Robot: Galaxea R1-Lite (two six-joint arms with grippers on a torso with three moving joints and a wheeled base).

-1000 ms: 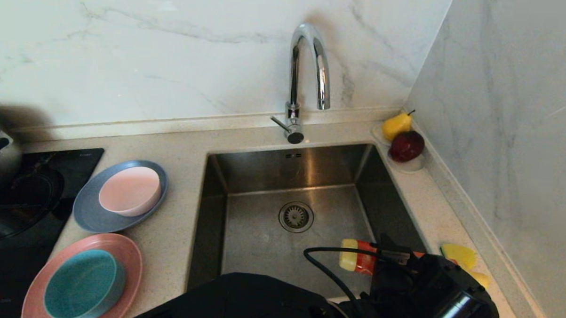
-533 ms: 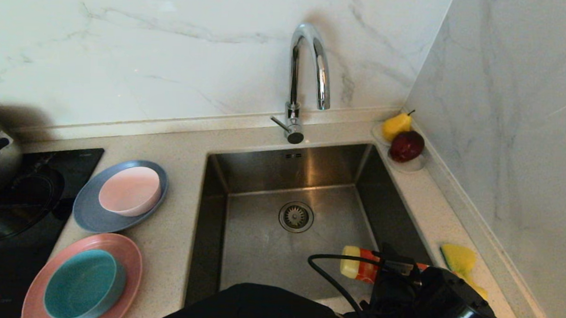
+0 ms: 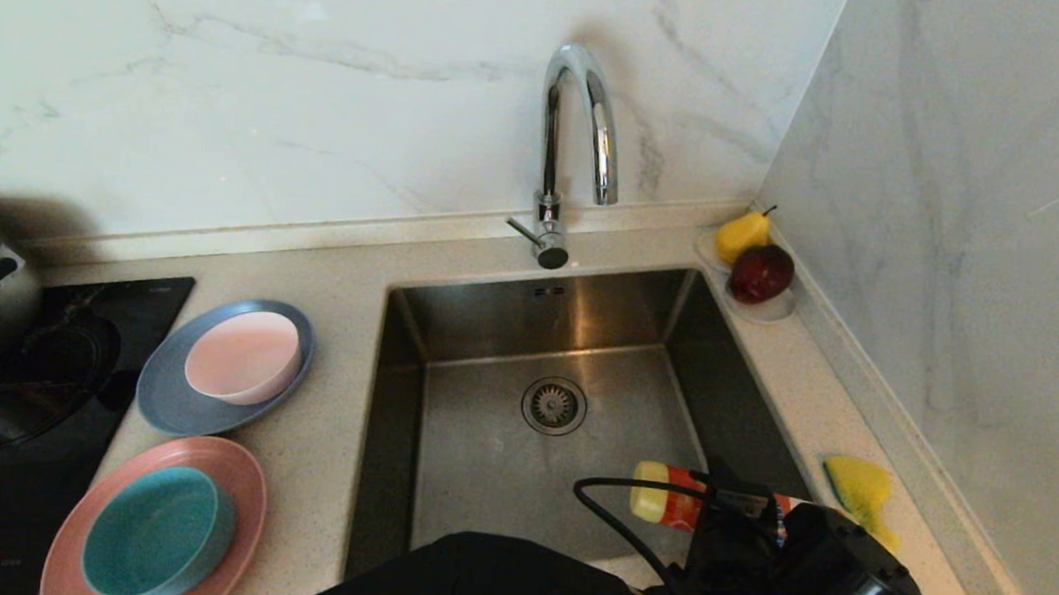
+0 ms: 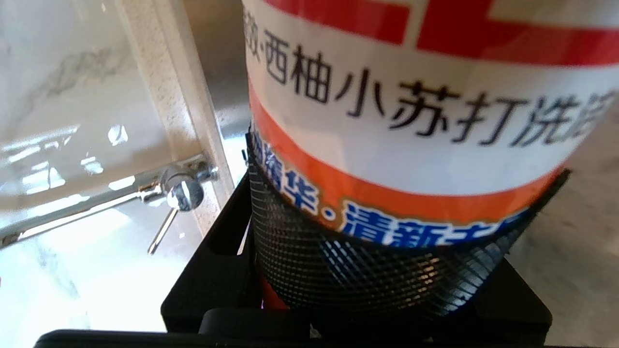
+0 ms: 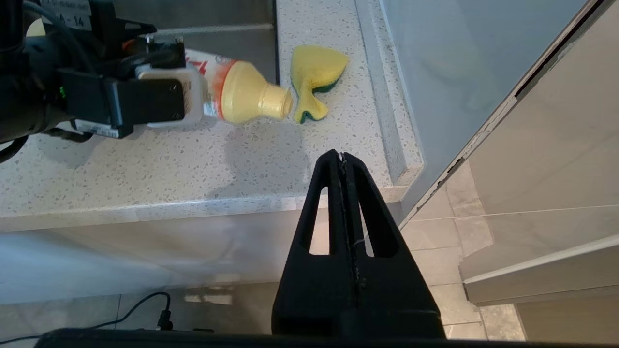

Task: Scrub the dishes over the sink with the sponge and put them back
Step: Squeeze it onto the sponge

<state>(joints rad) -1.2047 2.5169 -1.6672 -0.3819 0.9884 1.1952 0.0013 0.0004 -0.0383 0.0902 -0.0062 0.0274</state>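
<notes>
Steel square sink [image 3: 403,399] lies open at centre, nothing in it. Four dishes stand left on the speckled table [image 3: 331,431]: two plates, two bowls. One bent yellow-green sponge [image 3: 857,489] lies right, near the wall. Left gripper [image 5: 193,99] jaws clamp an orange-labelled detergent bottle [image 3: 663,505]; right gripper [image 5: 342,162] jaws are together, off the near edge.

My left gripper [image 4: 387,270] clamps a detergent bottle [image 4: 411,111]. I see the faucet [image 4: 181,191] beyond, against marble.
</notes>
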